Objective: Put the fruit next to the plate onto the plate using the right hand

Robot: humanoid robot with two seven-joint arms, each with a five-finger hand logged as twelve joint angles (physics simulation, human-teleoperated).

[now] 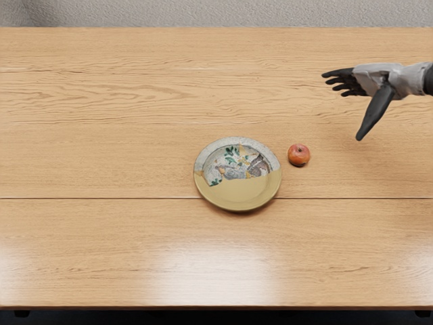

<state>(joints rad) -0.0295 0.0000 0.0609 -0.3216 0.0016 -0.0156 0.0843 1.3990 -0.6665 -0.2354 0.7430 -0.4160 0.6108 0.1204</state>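
Head view: big wood surface (pixel 101 135), a plate (pixel 237 195), the right hand (pixel 365 82), a small fruit (pixel 298 154).
The hand hangs well away, fingers spread wide, holding nothing. The round red fruit sits just right of the plate. It looks light, hard and smooth; hold it round its sides.

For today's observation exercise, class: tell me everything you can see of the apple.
The apple is small, round and red-orange, with a short dark stem on top. It sits upright on the wooden table, just right of the plate, with a narrow gap to its rim. The open right hand is away from it, to the upper right.
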